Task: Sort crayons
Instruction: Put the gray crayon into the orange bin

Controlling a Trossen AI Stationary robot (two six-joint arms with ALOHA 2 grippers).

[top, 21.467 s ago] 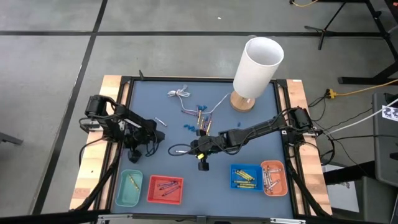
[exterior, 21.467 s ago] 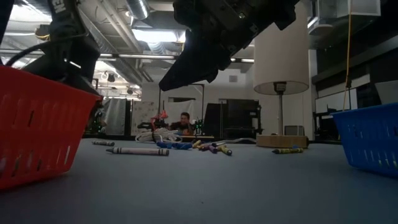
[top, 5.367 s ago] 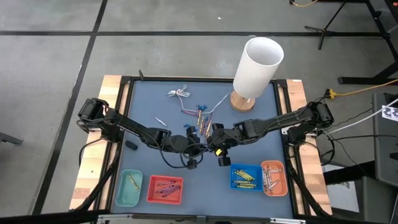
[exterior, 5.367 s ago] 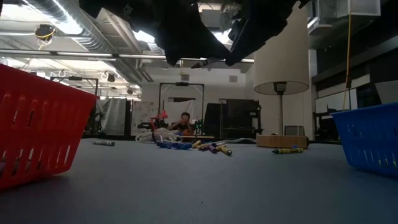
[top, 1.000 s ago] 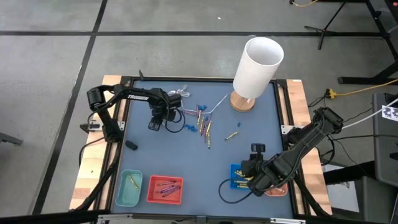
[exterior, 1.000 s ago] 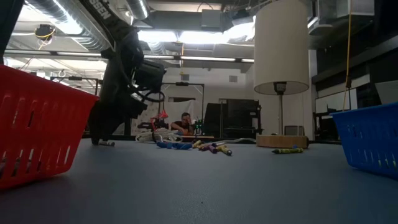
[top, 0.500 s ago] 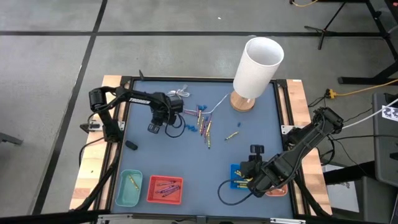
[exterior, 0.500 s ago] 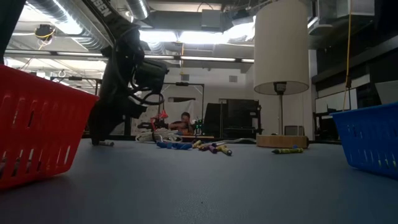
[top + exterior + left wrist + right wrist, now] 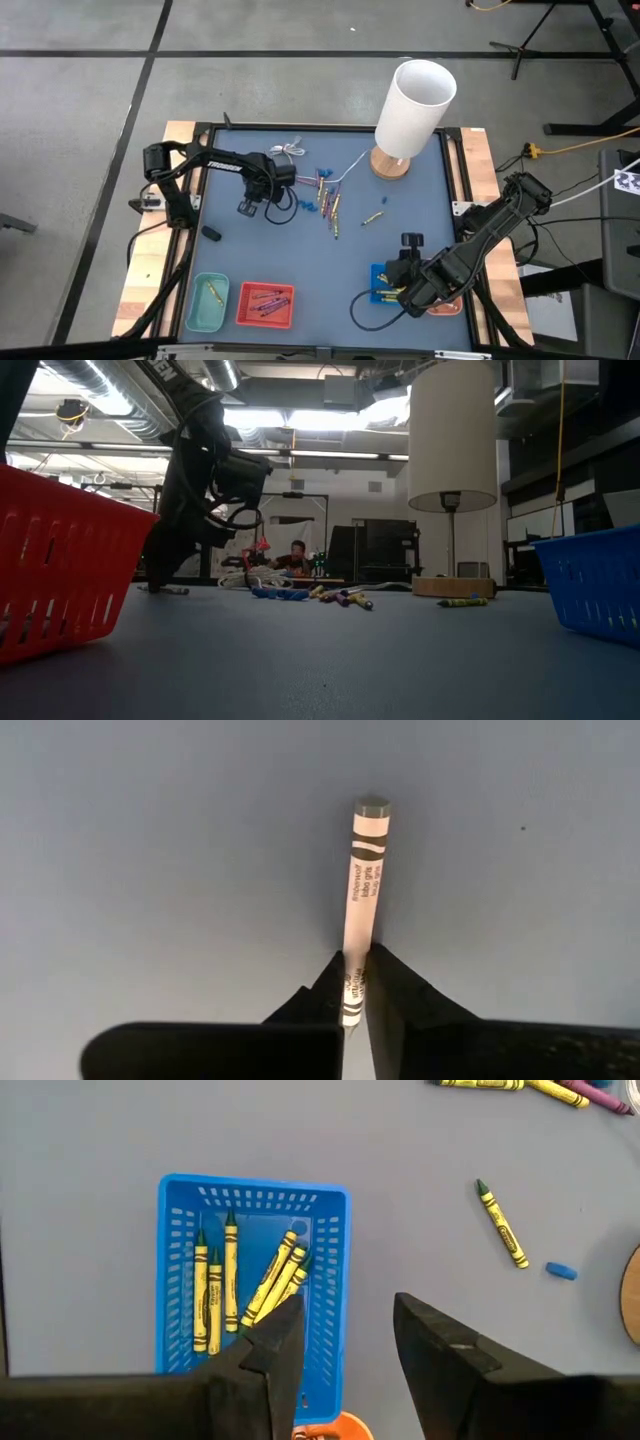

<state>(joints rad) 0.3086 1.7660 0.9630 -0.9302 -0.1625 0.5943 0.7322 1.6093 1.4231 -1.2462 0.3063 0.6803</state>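
A grey-white crayon [image 9: 360, 890] lies on the blue-grey table at the far left, and my left gripper [image 9: 353, 988] is shut on it; the low view shows the gripper [image 9: 150, 586] standing over the crayon [image 9: 173, 591]. Loose crayons [image 9: 328, 200] lie in a heap near the table's middle, and one yellow crayon [image 9: 373, 217] lies alone. My right gripper [image 9: 345, 1330] hangs open above the blue basket [image 9: 180, 1210], which holds yellow crayons. My left gripper pinches the grey-white crayon between its two fingers on the stretch [image 9: 352, 960] away from its flat end [image 9: 371, 808]. The fingers come steeply from above and lie across the crayon. The crayon lies flat on the table, its flat end sticking out past the fingers.
A white lamp [image 9: 412, 105] on a wooden base stands far right. A green basket [image 9: 208, 303], a red basket [image 9: 266, 305] and an orange basket [image 9: 442, 290] line the near edge beside the blue one. A thin white cable [image 9: 288, 152] and small blue bits [image 9: 305, 206] lie by the heap.
My left gripper has shifted a good way across the table to the grey-white crayon, which still lies on the table. My right arm has risen and moved over the blue basket.
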